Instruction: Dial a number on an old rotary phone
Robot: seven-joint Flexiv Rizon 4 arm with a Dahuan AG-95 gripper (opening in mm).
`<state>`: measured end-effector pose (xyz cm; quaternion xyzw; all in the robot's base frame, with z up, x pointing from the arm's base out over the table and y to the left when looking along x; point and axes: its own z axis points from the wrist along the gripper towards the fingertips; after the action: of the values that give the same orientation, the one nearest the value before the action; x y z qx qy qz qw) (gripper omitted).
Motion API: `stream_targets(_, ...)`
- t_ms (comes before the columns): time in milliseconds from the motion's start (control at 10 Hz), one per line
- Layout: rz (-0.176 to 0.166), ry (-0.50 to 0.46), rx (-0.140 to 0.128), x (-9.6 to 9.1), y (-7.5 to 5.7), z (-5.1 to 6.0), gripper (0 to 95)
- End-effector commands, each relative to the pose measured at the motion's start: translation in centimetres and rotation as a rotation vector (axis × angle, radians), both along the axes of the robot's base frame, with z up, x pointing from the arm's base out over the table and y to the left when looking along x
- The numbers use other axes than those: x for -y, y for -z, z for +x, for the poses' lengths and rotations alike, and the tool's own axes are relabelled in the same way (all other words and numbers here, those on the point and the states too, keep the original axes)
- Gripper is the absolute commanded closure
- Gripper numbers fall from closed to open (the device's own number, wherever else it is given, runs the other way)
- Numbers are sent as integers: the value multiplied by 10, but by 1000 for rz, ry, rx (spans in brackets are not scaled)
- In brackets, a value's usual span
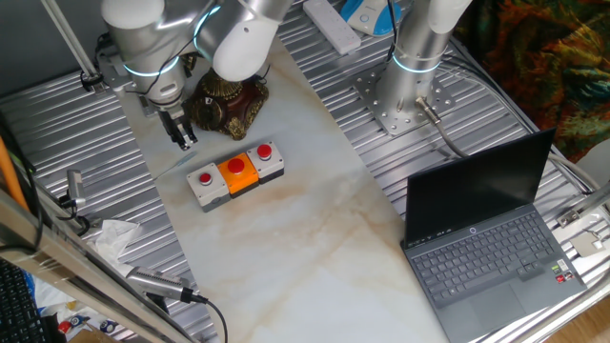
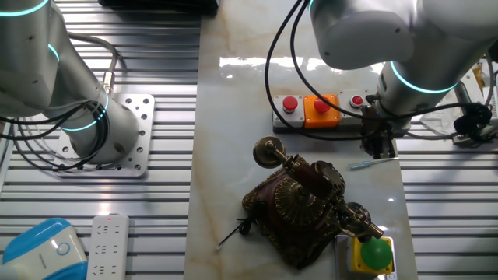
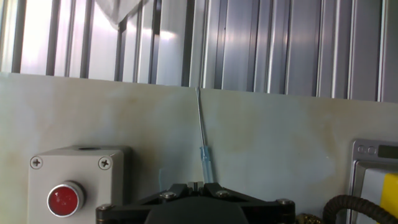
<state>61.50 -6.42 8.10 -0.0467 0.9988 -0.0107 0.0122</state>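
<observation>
The old rotary phone (image 1: 229, 105) (image 2: 299, 206), dark brown with brass trim, stands on the marble board with its handset on the cradle. My gripper (image 1: 183, 141) (image 2: 379, 149) (image 3: 198, 185) hangs to one side of the phone, apart from it, and its fingers are shut together with nothing visibly between them. A thin screwdriver with a blue handle (image 3: 202, 140) (image 2: 372, 163) lies flat on the board just below the fingertips. In the hand view the fingers hide its near end. The phone is mostly out of the hand view.
A grey box with red and orange buttons (image 1: 233, 173) (image 2: 319, 113) (image 3: 78, 180) sits close to the gripper. A second arm's base (image 1: 405, 95) (image 2: 101, 132), an open laptop (image 1: 486, 238), a power strip (image 2: 107, 245) and a yellow-green button (image 2: 373, 255) lie around.
</observation>
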Motion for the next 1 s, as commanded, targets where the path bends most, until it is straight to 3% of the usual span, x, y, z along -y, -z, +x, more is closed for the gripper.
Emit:
stream_targets(100, 0, 0, 1, 0, 0, 0, 950)
stream_targets(700, 0, 0, 1, 0, 0, 0, 950)
stream_targets(800, -23, 108, 9, 0, 0, 0, 950)
stream_targets(1000, -22, 73, 3, 0, 0, 0, 950)
